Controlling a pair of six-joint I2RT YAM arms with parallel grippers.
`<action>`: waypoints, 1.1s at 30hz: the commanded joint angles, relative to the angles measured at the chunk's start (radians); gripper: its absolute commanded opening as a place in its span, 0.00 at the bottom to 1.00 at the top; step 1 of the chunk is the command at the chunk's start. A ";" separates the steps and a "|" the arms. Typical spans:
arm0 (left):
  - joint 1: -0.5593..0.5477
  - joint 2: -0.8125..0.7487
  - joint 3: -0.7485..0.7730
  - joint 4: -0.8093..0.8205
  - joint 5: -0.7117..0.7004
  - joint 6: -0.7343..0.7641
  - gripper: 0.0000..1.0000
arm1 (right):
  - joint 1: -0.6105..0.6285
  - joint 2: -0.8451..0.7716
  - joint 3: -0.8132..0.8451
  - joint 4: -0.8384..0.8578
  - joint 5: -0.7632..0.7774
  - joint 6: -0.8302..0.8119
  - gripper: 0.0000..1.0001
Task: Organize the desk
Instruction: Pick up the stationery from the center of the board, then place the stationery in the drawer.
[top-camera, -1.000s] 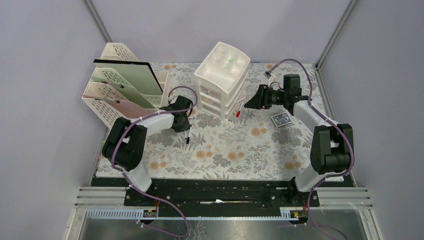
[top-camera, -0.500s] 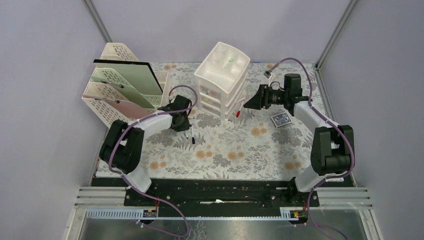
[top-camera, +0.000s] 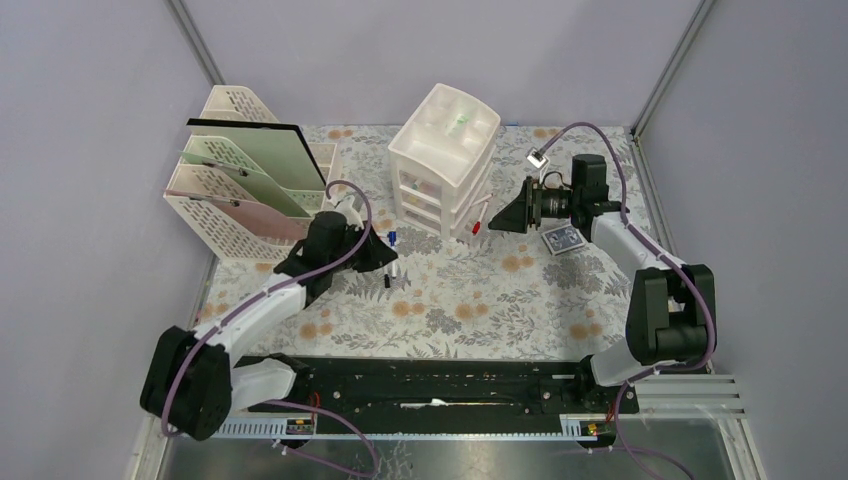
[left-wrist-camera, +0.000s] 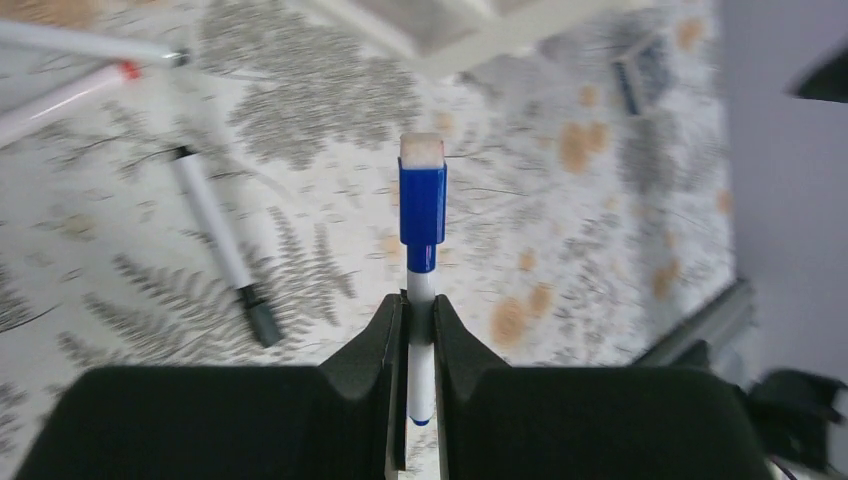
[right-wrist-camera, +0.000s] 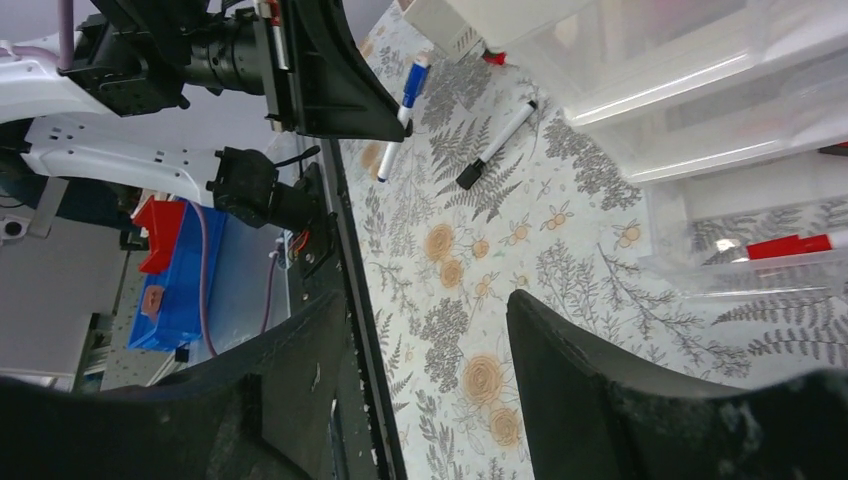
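Left tool (left-wrist-camera: 420, 308) — gripping marker (left-wrist-camera: 421, 200) — above desk (top-camera: 500, 292).

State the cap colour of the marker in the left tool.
Blue cap; left wrist view shows it best.

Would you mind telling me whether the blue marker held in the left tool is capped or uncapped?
Capped: the blue cap sits on the far end of the marker, beyond the left tool.
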 joint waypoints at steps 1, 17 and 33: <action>0.005 -0.112 -0.080 0.354 0.247 -0.066 0.00 | 0.005 -0.056 -0.030 0.057 -0.084 -0.005 0.67; -0.129 -0.072 0.100 0.558 0.320 -0.150 0.00 | 0.093 -0.110 -0.084 0.264 -0.176 0.206 0.70; -0.275 0.132 0.253 0.649 0.145 -0.139 0.00 | 0.151 -0.117 -0.089 0.525 -0.120 0.517 0.69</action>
